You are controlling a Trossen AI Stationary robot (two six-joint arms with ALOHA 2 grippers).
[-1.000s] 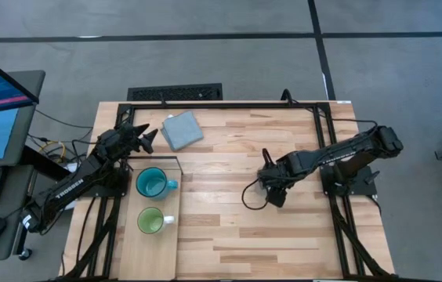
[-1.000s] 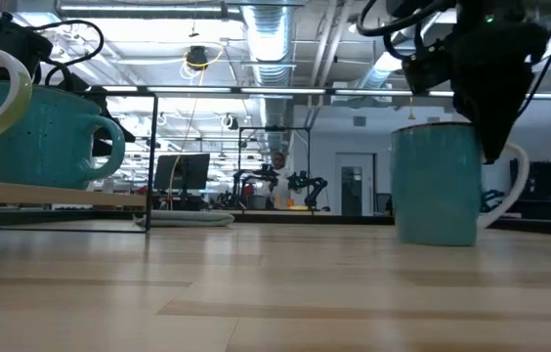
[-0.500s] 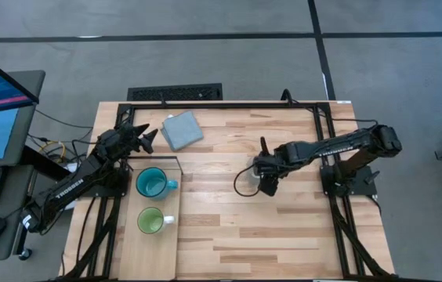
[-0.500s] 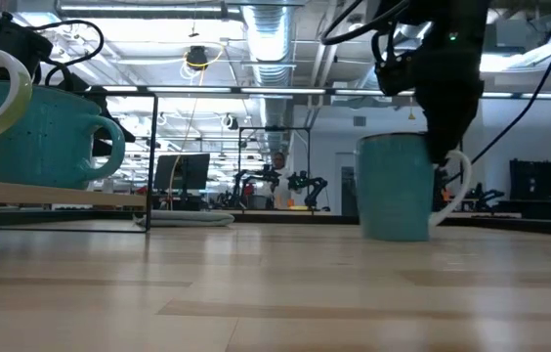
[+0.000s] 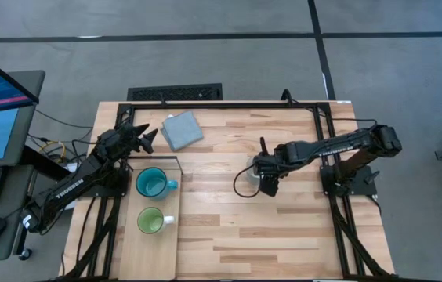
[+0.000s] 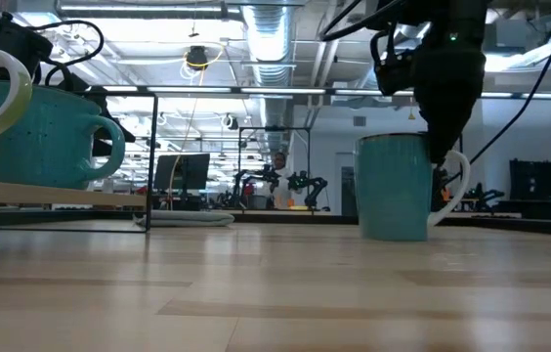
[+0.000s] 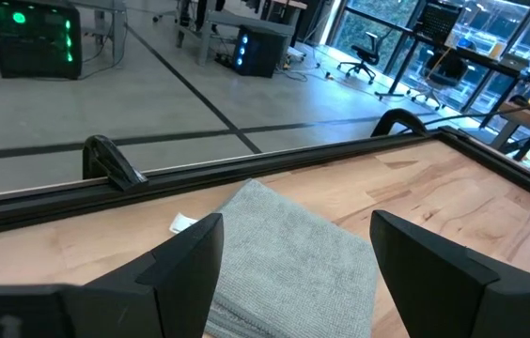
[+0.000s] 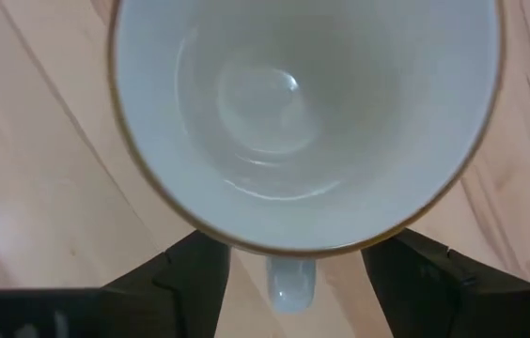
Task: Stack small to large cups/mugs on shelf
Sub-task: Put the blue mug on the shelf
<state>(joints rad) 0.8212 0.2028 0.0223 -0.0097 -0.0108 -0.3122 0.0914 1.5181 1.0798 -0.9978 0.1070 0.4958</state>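
- Right end effector (image 5: 267, 182) sits a little right of centre in the high view, directly over the handle side of the white mug (image 5: 246, 182). Its two dark fingers stand apart, one on each side of the mug's handle (image 8: 290, 284), as the right wrist view shows. Whether they already press the handle I cannot tell.
- From the right wrist view the white mug (image 8: 304, 122) fills the frame, mouth up and empty, with its handle pointing back toward the fingers.
- In the low view the same mug (image 6: 395, 186) stands upright on the surface at centre right. Its outside reads teal there, and its white handle sits under the dark end effector (image 6: 444, 156).
- Toward the lower left of the high view lies the shelf (image 5: 128, 235), a long pale panel running top to bottom in the frame. It is well apart from the white mug, to that mug's left.
- On the shelf stand the teal-blue mug (image 5: 153, 184) and, below it in the frame, the light green mug (image 5: 151, 221). Both are upright with open mouths.
- My judgement is that the coming move runs leftward across the surface, from the centre toward the shelf, and the right arm is the one already at the mug.
- Left end effector (image 5: 144, 137) waits at the upper left, above the shelf's top end, fingers apart and empty. Before it lies the grey-blue pad (image 7: 279, 253).
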